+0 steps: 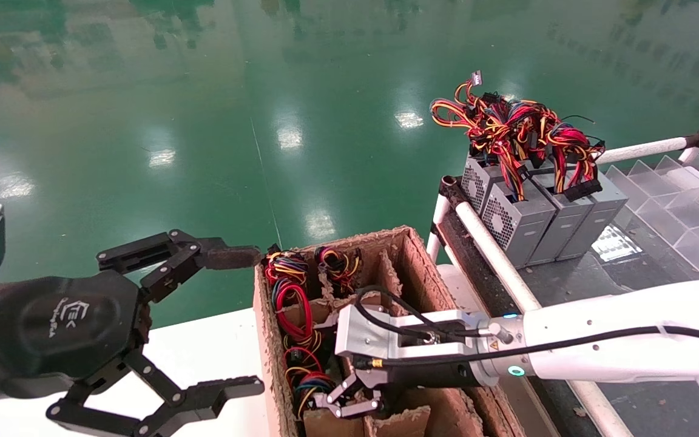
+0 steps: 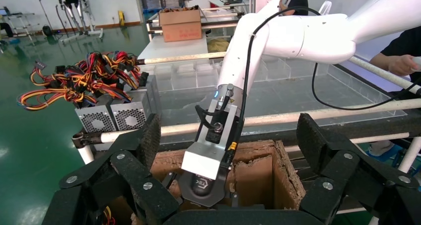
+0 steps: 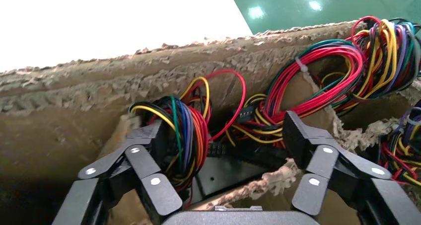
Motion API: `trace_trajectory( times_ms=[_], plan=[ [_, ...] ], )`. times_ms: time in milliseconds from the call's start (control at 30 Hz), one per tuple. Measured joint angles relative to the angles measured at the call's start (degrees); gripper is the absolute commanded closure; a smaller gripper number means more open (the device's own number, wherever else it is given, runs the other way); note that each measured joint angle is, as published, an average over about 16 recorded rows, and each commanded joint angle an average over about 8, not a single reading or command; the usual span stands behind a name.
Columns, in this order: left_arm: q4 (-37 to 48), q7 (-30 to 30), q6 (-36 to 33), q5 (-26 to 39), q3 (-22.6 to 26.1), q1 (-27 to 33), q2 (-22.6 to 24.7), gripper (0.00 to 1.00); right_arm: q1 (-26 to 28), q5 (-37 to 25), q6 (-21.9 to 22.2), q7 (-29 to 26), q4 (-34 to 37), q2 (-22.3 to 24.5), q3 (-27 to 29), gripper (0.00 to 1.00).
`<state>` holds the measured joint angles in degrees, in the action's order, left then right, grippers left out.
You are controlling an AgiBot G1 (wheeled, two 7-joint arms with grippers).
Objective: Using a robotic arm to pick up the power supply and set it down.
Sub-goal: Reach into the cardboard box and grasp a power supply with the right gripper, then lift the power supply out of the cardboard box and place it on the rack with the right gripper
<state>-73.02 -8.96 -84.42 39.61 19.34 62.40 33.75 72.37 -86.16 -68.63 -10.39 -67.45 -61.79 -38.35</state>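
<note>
The right gripper (image 1: pixel 349 397) is down inside the cardboard box (image 1: pixel 413 255), jaws spread around a looped wire bundle (image 3: pixel 186 135) above the power supply (image 3: pixel 223 173), which sits low in its compartment. It looks heavy and rigid; the floppy wires would slip, so grip the metal body. The left gripper (image 1: pixel 204 321) hovers alongside, jaws spread.

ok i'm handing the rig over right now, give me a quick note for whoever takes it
Right claw: open, down inside the cardboard box, fingers either side of a looped wire bundle; nothing gripped yet.
Left claw: open, empty, parked beside the box.
Power supply: in its box slot, only a dark part visible under the wires.
Four grey boxes already stand on the rack.
Still to do: close, lift out, set down.
</note>
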Motion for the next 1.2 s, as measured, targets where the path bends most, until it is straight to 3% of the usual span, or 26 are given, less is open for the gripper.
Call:
trace_trajectory(
  times_ms=[733,1200],
  plan=[
    [0.0,0.0,0.0,0.0,0.0,0.0,0.0,0.00,-0.4,0.5,-0.6,1.9,1.9,-0.7,-0.3,1.00],
    [0.0,0.0,0.0,0.0,0.0,0.0,0.0,0.00,-2.7,6.9,-1.2,4.4,-1.7,3.3,3.6,1.00]
  ],
)
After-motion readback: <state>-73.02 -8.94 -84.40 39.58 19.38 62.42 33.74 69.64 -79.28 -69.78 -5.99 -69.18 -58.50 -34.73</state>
